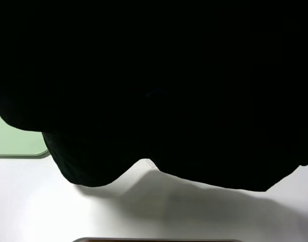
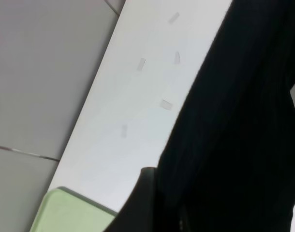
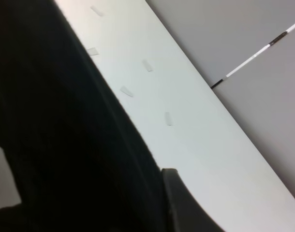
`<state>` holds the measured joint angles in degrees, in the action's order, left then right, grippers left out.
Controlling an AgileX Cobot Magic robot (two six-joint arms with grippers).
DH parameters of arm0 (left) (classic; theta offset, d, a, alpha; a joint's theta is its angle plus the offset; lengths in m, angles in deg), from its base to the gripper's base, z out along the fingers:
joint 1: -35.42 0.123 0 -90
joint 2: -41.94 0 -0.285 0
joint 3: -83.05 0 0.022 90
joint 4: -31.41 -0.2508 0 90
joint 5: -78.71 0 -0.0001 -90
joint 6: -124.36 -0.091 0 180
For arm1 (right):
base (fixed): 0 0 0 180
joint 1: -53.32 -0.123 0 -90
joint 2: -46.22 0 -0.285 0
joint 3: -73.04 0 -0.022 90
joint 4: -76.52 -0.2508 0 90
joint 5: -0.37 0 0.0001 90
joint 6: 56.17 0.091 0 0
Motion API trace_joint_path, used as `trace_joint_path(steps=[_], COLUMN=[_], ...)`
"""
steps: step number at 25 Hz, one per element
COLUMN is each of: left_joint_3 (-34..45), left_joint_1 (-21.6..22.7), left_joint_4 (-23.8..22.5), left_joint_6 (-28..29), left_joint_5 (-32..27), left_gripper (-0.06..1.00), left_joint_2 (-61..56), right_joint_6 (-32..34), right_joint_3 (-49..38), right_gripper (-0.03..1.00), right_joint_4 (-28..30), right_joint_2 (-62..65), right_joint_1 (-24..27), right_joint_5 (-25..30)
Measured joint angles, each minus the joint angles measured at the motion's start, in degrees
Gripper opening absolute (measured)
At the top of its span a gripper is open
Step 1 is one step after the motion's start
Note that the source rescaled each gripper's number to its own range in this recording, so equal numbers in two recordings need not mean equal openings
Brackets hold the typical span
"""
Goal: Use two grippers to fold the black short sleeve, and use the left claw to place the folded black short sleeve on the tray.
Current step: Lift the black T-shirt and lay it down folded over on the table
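Observation:
The black short sleeve (image 1: 159, 85) hangs lifted above the white table (image 1: 38, 206) and fills most of the exterior high view, hiding both arms there. A faint blue mark (image 1: 155, 94) shows on it. In the left wrist view the shirt (image 2: 239, 135) drapes against my left gripper (image 2: 162, 205), of which only one finger (image 2: 143, 193) shows. In the right wrist view the shirt (image 3: 55, 145) drapes against my right gripper (image 3: 154, 205), again with only one finger (image 3: 180, 200) showing. The mint-green tray (image 1: 12, 141) lies at the left, partly behind the shirt; its corner shows in the left wrist view (image 2: 70, 215).
Small tape marks (image 2: 166, 104) dot the white table, and they also show in the right wrist view (image 3: 126, 91). Grey floor (image 2: 36, 87) lies beyond the table edge. A thin dark-edged object (image 1: 154, 240) sits at the near edge of the table.

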<state>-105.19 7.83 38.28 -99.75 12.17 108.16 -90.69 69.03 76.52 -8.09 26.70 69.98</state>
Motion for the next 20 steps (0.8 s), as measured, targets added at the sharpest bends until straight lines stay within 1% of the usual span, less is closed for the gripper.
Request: trace_joint_path(steps=[3,6,8,11,14,16,18,20], left_joint_3=[1.42,4.41,7.29,12.71,16.4,17.41,17.67,17.67], left_joint_1=[0.0,0.0,0.0,-0.06,-0.17,-0.28,-0.28,-0.28], left_joint_4=[0.75,1.22,1.24,-0.5,-3.9,-6.87,-10.85,-15.22], left_joint_6=[0.99,1.31,1.35,1.41,1.43,1.43,1.48,1.48], left_joint_5=[0.0,0.0,-0.04,0.81,6.03,9.95,13.4,17.62], left_gripper=[0.0,0.0,0.0,0.0,0.0,0.0,0.0,0.0], left_joint_2=[-1.4,-2.51,-2.53,-1.88,0.03,2.5,6.17,9.93], right_joint_6=[0.55,0.62,0.62,0.57,0.57,0.57,0.57,0.57], right_joint_3=[-0.05,-0.91,-2.97,-6.42,-7.66,-7.83,-7.82,-7.82], right_gripper=[0.0,0.0,0.0,0.0,0.0,0.0,0.0,0.0], right_joint_4=[-0.51,0.0,1.9,5.72,9.1,11.83,13.81,14.85], right_joint_2=[0.15,0.15,-0.22,-2.76,-7.88,-11.46,-15.27,-18.88], right_joint_1=[0.0,0.0,-0.06,-0.15,-0.15,-0.15,1.02,3.24], right_joint_5=[0.06,-0.07,-0.12,-0.36,-1.65,-4.32,-9.31,-14.84])
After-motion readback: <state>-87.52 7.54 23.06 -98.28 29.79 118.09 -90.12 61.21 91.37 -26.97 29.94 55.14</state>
